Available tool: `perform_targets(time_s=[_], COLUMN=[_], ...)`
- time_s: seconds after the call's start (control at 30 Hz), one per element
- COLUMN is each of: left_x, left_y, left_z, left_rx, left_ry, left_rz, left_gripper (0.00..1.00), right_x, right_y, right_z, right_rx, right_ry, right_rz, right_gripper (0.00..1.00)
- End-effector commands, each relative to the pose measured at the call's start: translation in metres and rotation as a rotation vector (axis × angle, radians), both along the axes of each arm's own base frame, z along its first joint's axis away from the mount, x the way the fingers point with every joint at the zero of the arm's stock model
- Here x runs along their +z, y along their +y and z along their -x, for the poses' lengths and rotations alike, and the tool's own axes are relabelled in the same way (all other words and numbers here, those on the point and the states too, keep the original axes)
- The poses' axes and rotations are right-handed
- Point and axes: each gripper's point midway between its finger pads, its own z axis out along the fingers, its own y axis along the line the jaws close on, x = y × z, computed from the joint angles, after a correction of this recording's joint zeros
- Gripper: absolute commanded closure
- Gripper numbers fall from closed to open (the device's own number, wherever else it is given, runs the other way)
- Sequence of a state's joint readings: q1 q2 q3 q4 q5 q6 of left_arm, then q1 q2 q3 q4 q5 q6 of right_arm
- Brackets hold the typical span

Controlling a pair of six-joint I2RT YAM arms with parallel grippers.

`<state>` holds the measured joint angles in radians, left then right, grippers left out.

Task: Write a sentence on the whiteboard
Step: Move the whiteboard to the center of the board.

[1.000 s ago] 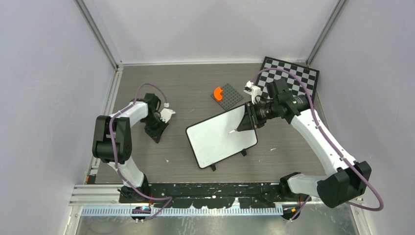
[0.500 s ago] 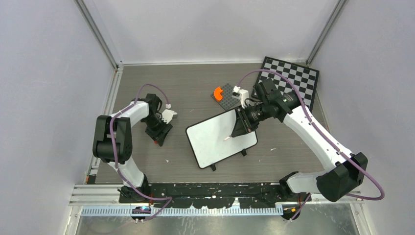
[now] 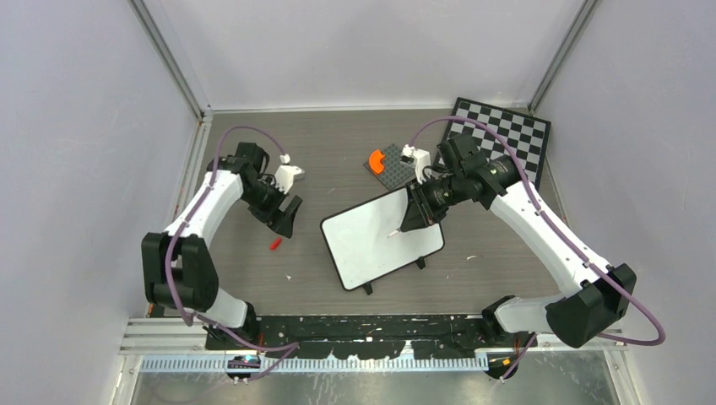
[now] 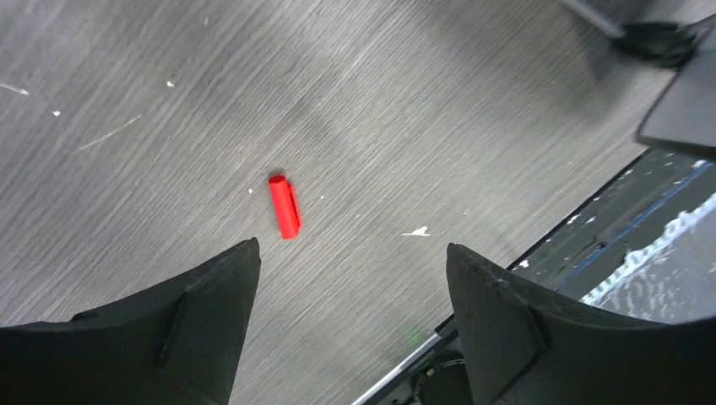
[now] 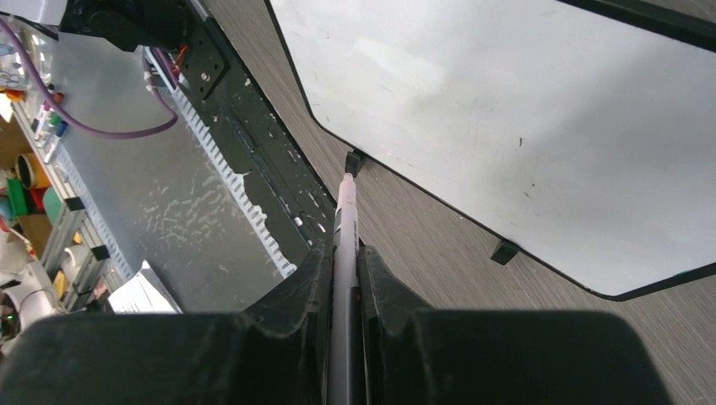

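Right gripper pinches the marker over the blank whiteboard's right end; its long axis runs toward the counter's far-right corner. Left gripper gapes, farther off.

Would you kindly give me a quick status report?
Left claw open above red cap. Right claw shut on marker. Whiteboard blank, unobstructed.

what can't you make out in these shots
- Tip of the marker: in the top view it is too small to tell whether it touches the whiteboard.
- Whiteboard's far right corner: covered by the right hand in the top view, and cut off by the frame in the right wrist view.
- Marker's barrel: buried between the fingers in the top view.
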<state>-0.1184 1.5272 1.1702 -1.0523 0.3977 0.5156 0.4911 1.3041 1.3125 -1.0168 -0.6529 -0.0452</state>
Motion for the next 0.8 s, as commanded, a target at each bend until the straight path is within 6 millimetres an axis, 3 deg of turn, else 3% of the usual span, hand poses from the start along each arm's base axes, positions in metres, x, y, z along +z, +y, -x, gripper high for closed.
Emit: perform_targets(time_s=[0.0, 0.3, 0.4, 0.57, 0.77], left_x=[0.047, 0.134, 0.152, 0.147, 0.134], left_y=[-0.023, -0.062, -0.075, -0.084, -0.088], left_z=[0.003, -0.001, 0.001, -0.004, -0.009], left_rx=[0.026, 0.058, 0.053, 0.085, 0.094], left_ry=[-0.066, -0.148, -0.134, -0.082, -0.031], left_rz=[0.151, 0.487, 0.595, 0.664, 0.686], left_gripper=[0.15, 0.06, 0.06, 0.08, 0.11], right_x=[0.028, 0.028, 0.028, 0.025, 0.012], right_y=[0.012, 0.037, 0.049, 0.066, 0.064], right_z=[-0.012, -0.016, -0.012, -0.004, -0.004], right_rx=[-0.005, 0.024, 0.037, 0.107, 0.16], right_ry=[-0.149, -0.225, -0.215, -0.229, -0.339], right_rz=[-0.021, -0.054, -0.087, -0.09, 0.005], right_gripper=[1.0, 1.0, 1.0, 1.0, 1.0])
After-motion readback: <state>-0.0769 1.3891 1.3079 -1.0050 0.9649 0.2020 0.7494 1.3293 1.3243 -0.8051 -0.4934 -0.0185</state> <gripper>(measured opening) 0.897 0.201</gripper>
